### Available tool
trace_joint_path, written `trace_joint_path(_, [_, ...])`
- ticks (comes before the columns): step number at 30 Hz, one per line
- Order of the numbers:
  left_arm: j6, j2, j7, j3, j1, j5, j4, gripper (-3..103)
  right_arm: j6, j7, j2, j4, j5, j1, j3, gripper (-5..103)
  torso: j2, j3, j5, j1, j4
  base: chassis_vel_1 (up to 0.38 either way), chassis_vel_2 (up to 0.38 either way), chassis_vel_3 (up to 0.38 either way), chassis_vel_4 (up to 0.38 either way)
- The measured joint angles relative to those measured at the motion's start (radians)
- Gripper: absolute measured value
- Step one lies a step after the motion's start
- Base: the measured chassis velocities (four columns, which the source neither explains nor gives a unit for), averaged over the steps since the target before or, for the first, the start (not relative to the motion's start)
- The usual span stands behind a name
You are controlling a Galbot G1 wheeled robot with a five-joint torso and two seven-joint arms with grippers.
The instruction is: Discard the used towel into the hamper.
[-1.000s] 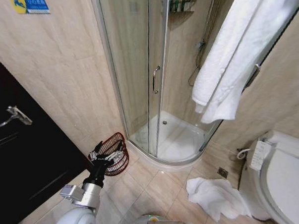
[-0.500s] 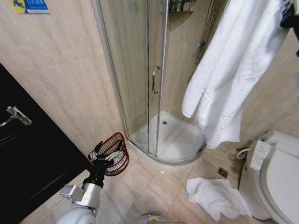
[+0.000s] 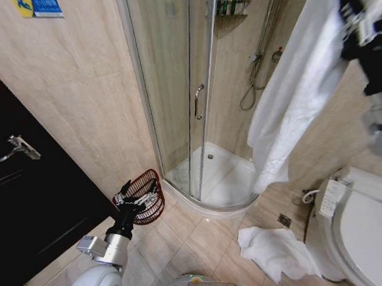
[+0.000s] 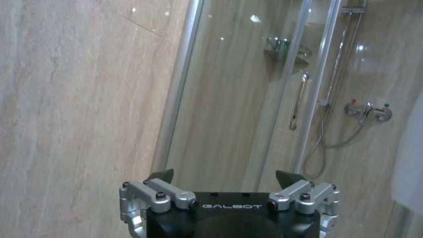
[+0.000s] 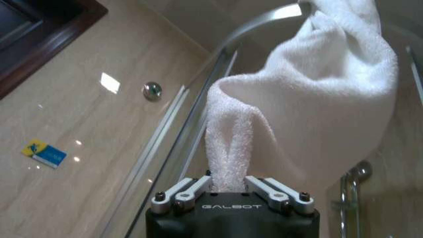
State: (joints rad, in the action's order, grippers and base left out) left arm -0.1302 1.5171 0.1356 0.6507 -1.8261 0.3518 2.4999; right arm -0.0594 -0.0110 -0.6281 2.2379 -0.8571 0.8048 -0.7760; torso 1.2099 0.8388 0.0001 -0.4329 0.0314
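The shower enclosure (image 3: 199, 104) takes up the middle of the head view, its curved glass door slid open and its white tray (image 3: 225, 176) ending in a rounded curb on the tiled floor (image 3: 195, 234). To the left runs a beige tiled wall (image 3: 74, 91), then a dark door (image 3: 29, 207) with a lever handle. On the right, the toilet (image 3: 363, 227) crowds the lower corner, so the open floor is a narrow strip between the curb, the toilet and the robot's own base. Up high on the right hangs the big white towel (image 3: 300, 94), draped long down in front of the shower's edge, its lower hem clear of the floor. The right gripper (image 3: 357, 31) is up at the top right corner against that towel; in the right wrist view the right gripper (image 5: 231, 191) has its fingers pinched narrow on a bunched fold of the towel (image 5: 310, 94), which rises from between them. A second white towel (image 3: 275, 250) lies crumpled on the floor just beside the toilet. The hamper (image 3: 145, 192) stands on the floor in the corner where the wall meets the shower curb, near the door. The left gripper (image 3: 137, 195) hovers right in front of the hamper, fingers spread wide and holding nothing; the left wrist view shows the left gripper (image 4: 228, 181) with its fingertips well apart.
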Motion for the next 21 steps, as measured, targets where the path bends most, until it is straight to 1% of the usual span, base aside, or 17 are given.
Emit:
trace_joint_path(5, [0.000, 0.000, 0.000, 0.000, 0.000, 0.000, 0.000, 100, 0.005, 0.005, -0.036, 0.037, 0.021, 0.101, -0.063, 8, 0.000, 0.000, 0.0000, 0.000, -0.0001, 0.000, 0.000, 0.000, 0.000])
trace_joint_path(6, [0.000, 0.000, 0.000, 0.000, 0.000, 0.000, 0.000, 100, 0.005, 0.005, -0.036, 0.037, 0.021, 0.101, -0.063, 8, 0.000, 0.000, 0.0000, 0.000, -0.0001, 0.000, 0.000, 0.000, 0.000])
trace_joint_path(10, [0.000, 0.000, 0.000, 0.000, 0.000, 0.000, 0.000, 100, 0.009, 0.006, -0.054, 0.091, 0.032, 0.179, -0.092, 8, 0.000, 0.000, 0.0000, 0.000, -0.0002, 0.000, 0.000, 0.000, 0.000])
trace_joint_path(16, [0.000, 0.000, 0.000, 0.000, 0.000, 0.000, 0.000, 100, 0.012, 0.008, -0.062, 0.128, 0.051, 0.201, -0.094, 8, 0.000, 0.000, -0.0001, 0.000, -0.0001, 0.000, 0.000, 0.000, 0.000])
trace_joint_path(21, [0.000, 0.000, 0.000, 0.000, 0.000, 0.000, 0.000, 100, 0.015, 0.013, -0.059, 0.137, 0.053, 0.210, -0.130, 8, 0.000, 0.000, -0.0001, 0.000, 0.0000, 0.000, 0.000, 0.000, 0.000])
